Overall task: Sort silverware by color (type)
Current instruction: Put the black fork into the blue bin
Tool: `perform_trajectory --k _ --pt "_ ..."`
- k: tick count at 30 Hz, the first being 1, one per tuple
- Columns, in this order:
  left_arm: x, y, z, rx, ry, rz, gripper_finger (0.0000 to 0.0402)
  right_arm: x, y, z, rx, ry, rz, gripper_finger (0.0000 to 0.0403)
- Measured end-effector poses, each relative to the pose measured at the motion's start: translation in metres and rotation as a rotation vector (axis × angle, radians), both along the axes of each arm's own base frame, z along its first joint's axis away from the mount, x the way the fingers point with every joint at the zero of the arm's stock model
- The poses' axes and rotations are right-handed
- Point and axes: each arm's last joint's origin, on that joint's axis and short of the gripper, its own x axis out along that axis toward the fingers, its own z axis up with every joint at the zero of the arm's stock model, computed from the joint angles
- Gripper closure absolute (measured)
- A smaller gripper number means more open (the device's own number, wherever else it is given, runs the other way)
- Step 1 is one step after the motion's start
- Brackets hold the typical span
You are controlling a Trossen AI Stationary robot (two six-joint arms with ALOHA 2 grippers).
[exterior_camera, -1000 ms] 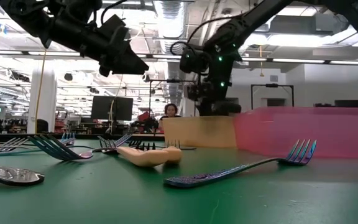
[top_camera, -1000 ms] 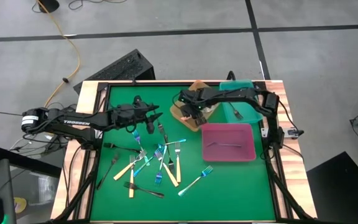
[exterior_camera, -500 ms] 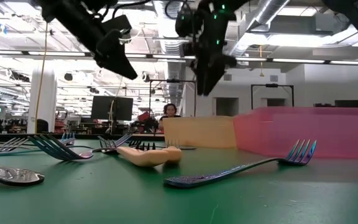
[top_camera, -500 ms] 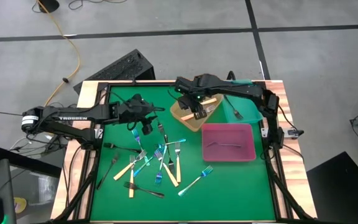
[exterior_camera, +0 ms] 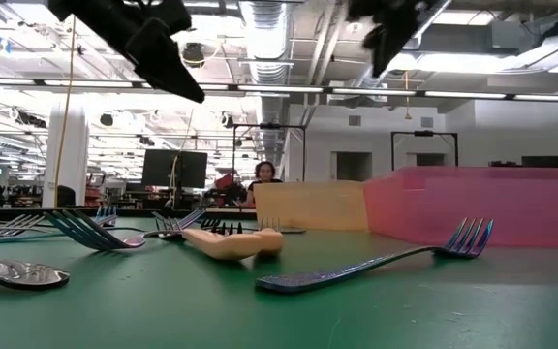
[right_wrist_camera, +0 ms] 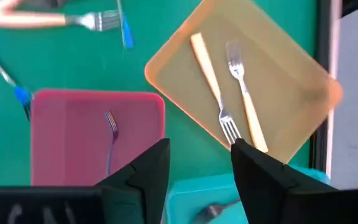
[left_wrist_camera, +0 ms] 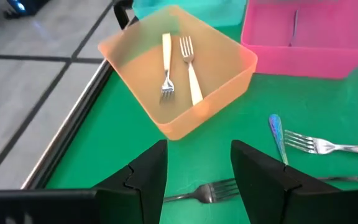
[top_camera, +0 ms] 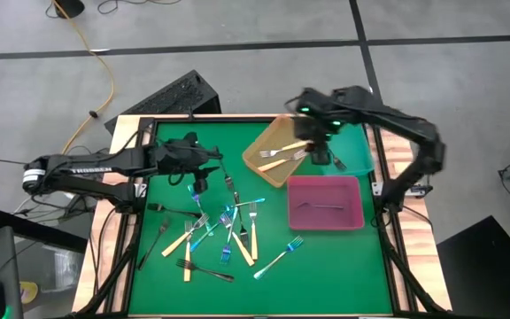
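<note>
Currently my right gripper (right_wrist_camera: pixel 194 177), fingers apart and empty, hovers above the orange rectangular plastic tray (right_wrist_camera: pixel 303 81) holding two cream-handled forks (right_wrist_camera: pixel 244 102), while my left gripper (left_wrist_camera: pixel 194 180), also open and empty, hangs over the scattered fork pile (top_camera: pixel 224 235).

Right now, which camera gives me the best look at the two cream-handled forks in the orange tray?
The right wrist view: both cream-handled forks lie full-length, unobstructed, in the orange tray. The left wrist view shows them nearly as well. The high view shows them small. The low view shows only the tray's wall.
</note>
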Motion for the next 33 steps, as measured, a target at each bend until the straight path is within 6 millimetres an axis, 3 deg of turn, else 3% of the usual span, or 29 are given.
perform_trajectory --k 5,12,17,22,33 --pt "-0.005 -0.001 0.002 0.035 -0.012 -0.022 0.0239 -0.042 0.017 0.002 -0.005 -0.185 -0.120 0.0218" --pt "0.006 0.010 -0.003 0.088 -0.002 -0.116 0.0239 -0.066 0.030 -0.029 -0.010 -0.376 -0.176 0.0219" --pt "0.019 0.027 -0.015 0.033 0.074 -0.193 0.0239 -0.066 0.030 -0.055 -0.004 -0.382 -0.195 0.0219" --pt "0.032 0.039 -0.028 0.084 0.168 -0.273 0.0239 -0.059 0.028 -0.068 0.024 -0.344 -0.223 0.0219" --pt "0.062 0.052 -0.079 0.104 0.394 -0.422 0.0239 -0.042 0.035 -0.084 0.056 -0.274 -0.176 0.0219"
